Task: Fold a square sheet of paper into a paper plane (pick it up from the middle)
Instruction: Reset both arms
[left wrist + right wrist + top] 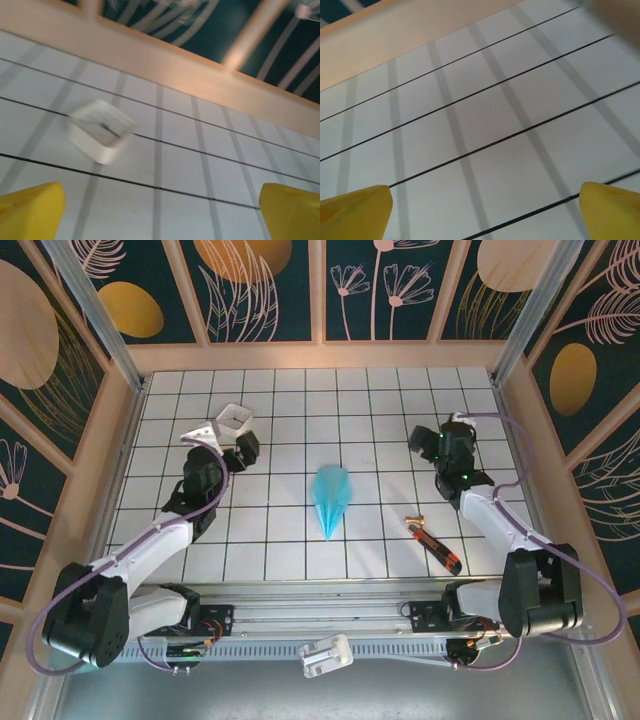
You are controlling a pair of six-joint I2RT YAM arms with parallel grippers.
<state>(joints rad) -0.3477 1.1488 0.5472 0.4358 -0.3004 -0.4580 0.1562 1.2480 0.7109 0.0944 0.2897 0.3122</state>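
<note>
The paper plane (331, 498), a slim turquoise-blue dart with layered creases, lies flat in the middle of the grid table with its tip toward the near edge. A flat square sheet of paper is out of view. My left gripper (244, 448) hovers about two tiles to the plane's left and a little farther back. It is open, its yellow fingertips (30, 210) wide apart over bare tiles (160, 215). My right gripper (443, 444) is about two tiles right of the plane, also open (485, 215) with nothing between its fingertips (355, 212).
A small white square tray (233, 420) sits just beyond the left gripper, blurred in the left wrist view (100, 131). A red-and-black pen-like tool (433, 543) lies near the front right. Wooden walls (320, 355) close in the table.
</note>
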